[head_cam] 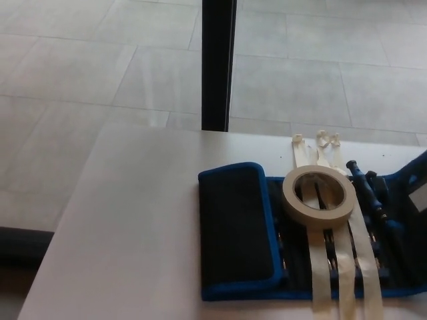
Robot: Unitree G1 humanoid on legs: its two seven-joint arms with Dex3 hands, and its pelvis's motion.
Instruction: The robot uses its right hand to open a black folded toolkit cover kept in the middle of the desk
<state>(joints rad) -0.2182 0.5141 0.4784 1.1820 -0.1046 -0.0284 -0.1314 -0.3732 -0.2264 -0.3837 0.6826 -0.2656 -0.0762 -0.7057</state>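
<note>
- Toolkit cover (240,230) is lying on the desk (133,220), toward the near edge and right of its middle, running off the picture's right border.
- Right flap (419,175) is lying folded out toward the desk's right edge; only a blue-trimmed sliver is showing. Left flap (237,227) is sitting folded shut over the left part.
- Middle panel is showing tool handles (365,183) near its far right corner.
- Tape roll (318,194) is resting on the opened middle panel, with tape strips (320,267) running across the kit from the far edge toward the near edge.
- Neither hand is showing in the head view, so I cannot tell whether the fingers are released, clenched or grasping anything, nor how the cover is lying relative to them.
- Judgement: right side is looking opened; left flap is remaining if full opening is wanted.
- Risk: the right flap could be springing back if its fold is stiff and nothing is holding it.
- Risk: any further pull could be dragging the strips and tipping the roll off, since they are bridging the kit.
- Risk: a reach for the left flap could be knocking the roll, which is sitting just beside it.
</note>
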